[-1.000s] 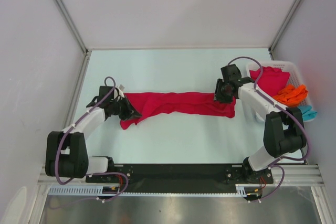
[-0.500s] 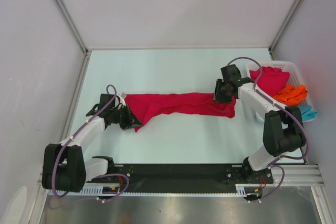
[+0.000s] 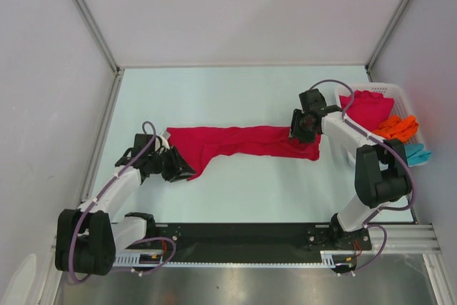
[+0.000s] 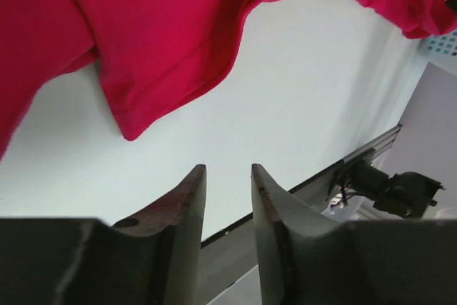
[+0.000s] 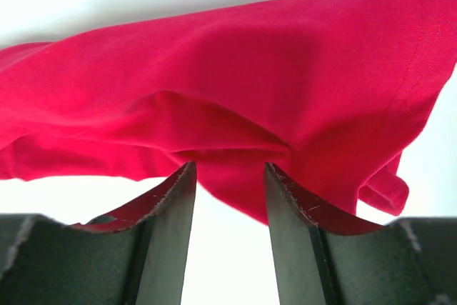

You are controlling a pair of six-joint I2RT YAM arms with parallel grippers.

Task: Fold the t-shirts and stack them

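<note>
Left pincer (image 4: 227, 169): released, fingers apart with nothing between them. It sits low over the tabletop (image 3: 235, 98), just short of the near-left corner of the red shirt (image 3: 243, 138).

Right pincer (image 5: 229, 167): the tips hover open above a bunched fold at the shirt's right end.

The red shirt lies stretched left to right across the middle of the tabletop as a narrow, rumpled band, not yet squared.

Step in hand, as I judge it: laying the shirt flat for folding. To do it well, I should take the left corner cleanly, keep both ends level, and draw out the wrinkles before any fold.

Surface: pale, smooth and matte. The basket (image 3: 382, 86) at the right edge holds a second red shirt (image 3: 368, 108), an orange shirt (image 3: 396, 128) and a teal shirt (image 3: 418, 153). White panels enclose the cell on three sides.
</note>
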